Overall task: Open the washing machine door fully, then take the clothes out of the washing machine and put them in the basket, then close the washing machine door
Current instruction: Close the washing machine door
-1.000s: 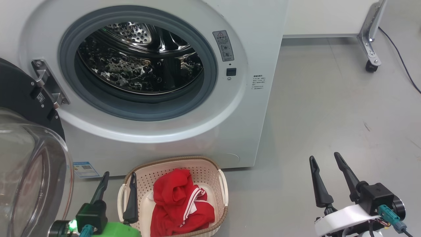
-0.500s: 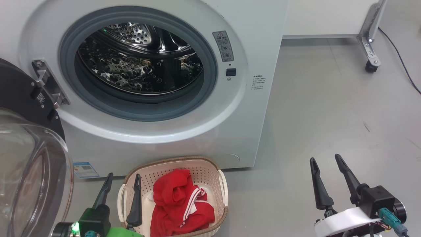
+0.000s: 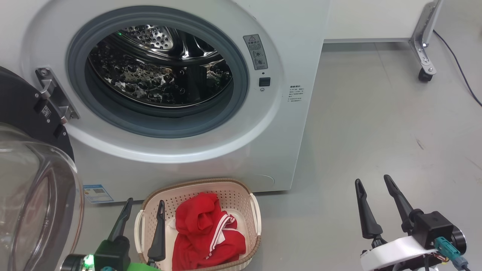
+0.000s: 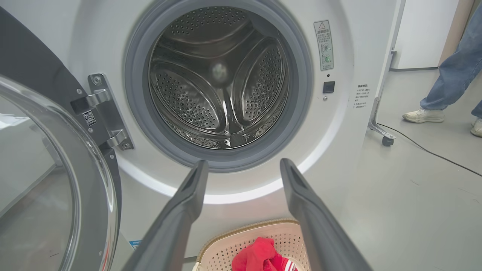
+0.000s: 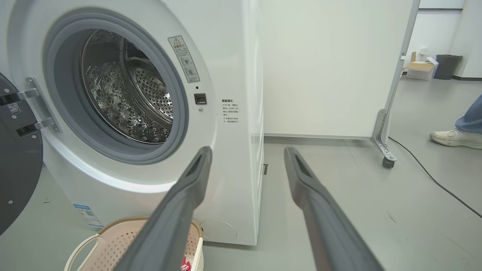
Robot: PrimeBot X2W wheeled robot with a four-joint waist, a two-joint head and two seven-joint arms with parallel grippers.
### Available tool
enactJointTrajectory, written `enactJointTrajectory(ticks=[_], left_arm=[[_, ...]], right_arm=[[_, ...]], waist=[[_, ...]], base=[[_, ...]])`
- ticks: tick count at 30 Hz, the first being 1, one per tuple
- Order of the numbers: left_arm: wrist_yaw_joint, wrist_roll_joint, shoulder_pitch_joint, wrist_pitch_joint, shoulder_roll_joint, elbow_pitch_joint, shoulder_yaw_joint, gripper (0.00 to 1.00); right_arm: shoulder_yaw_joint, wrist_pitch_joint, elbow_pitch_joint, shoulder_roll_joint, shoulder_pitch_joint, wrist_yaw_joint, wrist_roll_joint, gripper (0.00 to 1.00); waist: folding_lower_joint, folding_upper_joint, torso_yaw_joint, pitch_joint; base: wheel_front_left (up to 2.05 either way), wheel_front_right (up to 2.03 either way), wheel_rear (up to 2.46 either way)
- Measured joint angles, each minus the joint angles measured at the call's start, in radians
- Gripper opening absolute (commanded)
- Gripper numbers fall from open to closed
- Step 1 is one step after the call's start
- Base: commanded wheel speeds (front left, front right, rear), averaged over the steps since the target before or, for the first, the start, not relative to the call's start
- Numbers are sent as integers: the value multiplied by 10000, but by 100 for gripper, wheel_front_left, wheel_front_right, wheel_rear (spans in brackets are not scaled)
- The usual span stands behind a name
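Observation:
The washing machine [image 3: 297,34] stands with its mouth uncovered, and its steel drum [image 4: 218,75] shows no fabric inside. The washing machine door [image 3: 22,109] is swung wide to the left, its glass bowl [image 3: 37,195] bulging toward me. The basket [image 3: 241,187] sits on the floor below the mouth with the red clothes [image 3: 207,229] lying in it. My left gripper [image 3: 146,201] is open at the basket's left edge, one finger over its rim, nothing between the fingers. My right gripper [image 3: 372,178] is open and empty over bare floor, right of the machine.
A wheeled metal stand leg [image 3: 423,49] and a black cable [image 3: 459,67] lie at the far right. A person's legs and white shoes [image 4: 425,114] stand right of the machine. Grey floor [image 3: 376,124] stretches open on the right.
My left gripper has shifted slightly right, still open. The right gripper, door, basket and clothes stay as they were.

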Motion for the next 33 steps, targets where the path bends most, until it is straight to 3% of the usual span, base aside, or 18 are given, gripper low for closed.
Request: enactJointTrajectory(ticks=[17, 33], left_arm=[[90, 96, 31, 163, 23, -337, -59, 100], [128, 182, 233, 311, 69, -633, -35, 100]], right_arm=[[15, 128, -132, -19, 132, -71, 2, 100], [50, 142, -274, -13, 156, -148, 6, 100]], waist=[[0, 0, 15, -52], [0, 0, -94, -70]], base=[[-22, 37, -15], [-81, 92, -11]])
